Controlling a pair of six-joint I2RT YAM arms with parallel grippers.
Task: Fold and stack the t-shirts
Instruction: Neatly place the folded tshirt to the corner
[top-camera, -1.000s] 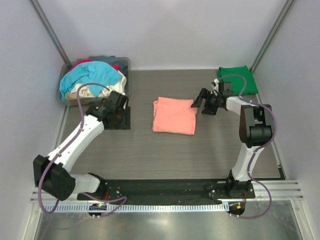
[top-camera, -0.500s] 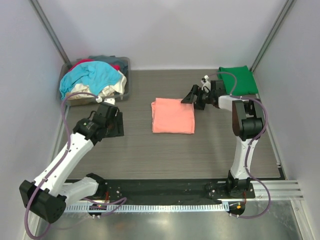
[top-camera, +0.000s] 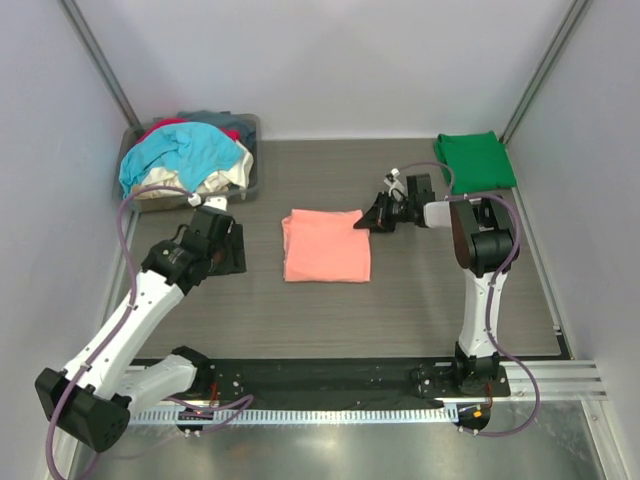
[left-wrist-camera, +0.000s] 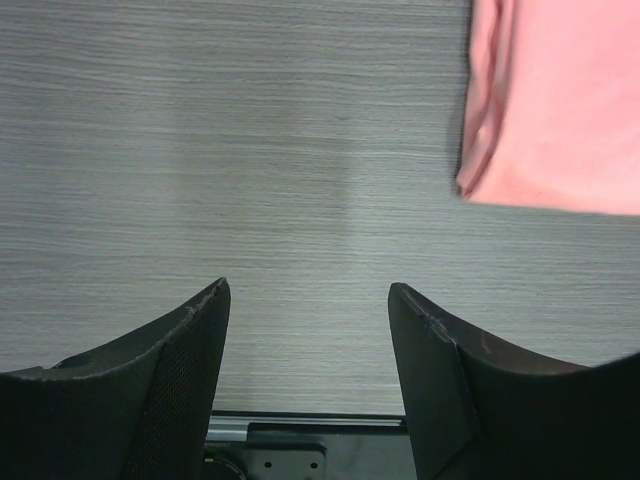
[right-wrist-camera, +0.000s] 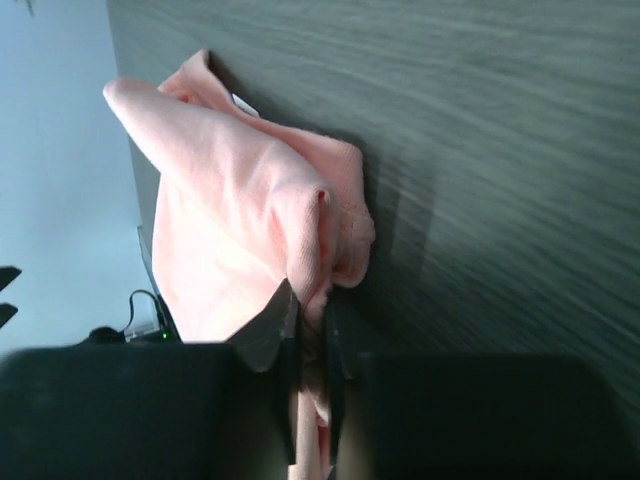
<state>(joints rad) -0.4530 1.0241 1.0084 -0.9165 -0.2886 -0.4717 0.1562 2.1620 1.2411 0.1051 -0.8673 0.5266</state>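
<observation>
A folded salmon-pink t-shirt (top-camera: 325, 246) lies flat in the middle of the table. My right gripper (top-camera: 366, 221) is low at its right edge and shut on a bunched fold of that shirt (right-wrist-camera: 230, 200), with pink cloth pinched between the jaws (right-wrist-camera: 310, 320). My left gripper (top-camera: 218, 250) hovers open to the left of the shirt, apart from it. In the left wrist view the left gripper (left-wrist-camera: 310, 300) has nothing between its fingers, and the shirt's edge (left-wrist-camera: 560, 110) shows at the upper right. A folded dark green t-shirt (top-camera: 476, 160) lies at the back right.
A grey tub (top-camera: 252, 160) at the back left holds a heap of turquoise, cream and red t-shirts (top-camera: 185, 155). White walls close in the table on three sides. The black base rail (top-camera: 330, 378) runs along the near edge.
My right gripper has closed on the pink shirt's right edge, and the shirt has slid left. The left arm drew back toward the near left, then held.
</observation>
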